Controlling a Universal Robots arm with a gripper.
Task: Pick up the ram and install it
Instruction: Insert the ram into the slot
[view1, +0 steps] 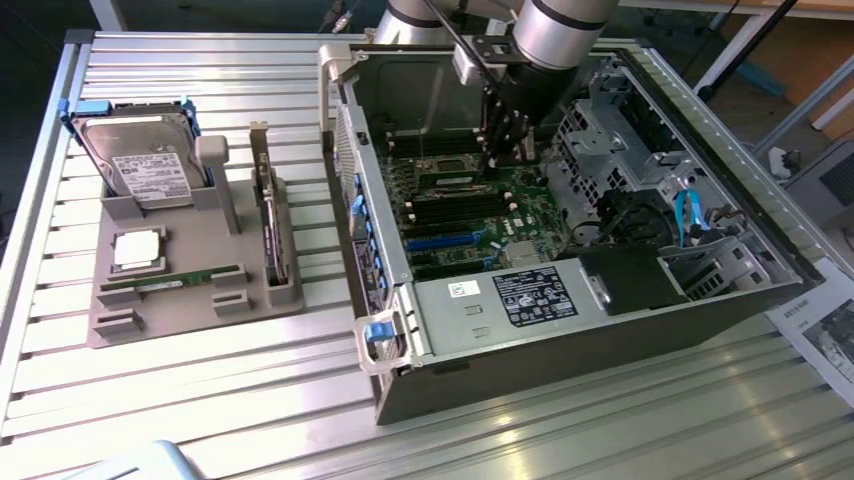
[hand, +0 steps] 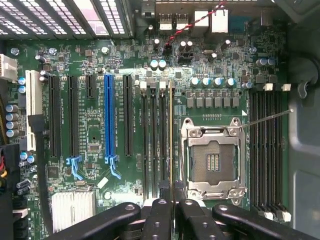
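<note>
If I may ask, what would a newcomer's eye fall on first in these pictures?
The open dark computer case on the slatted metal table, with the robot's black gripper down inside it. It is shut on a thin ram stick, edge-on beside the empty silver processor socket.
</note>
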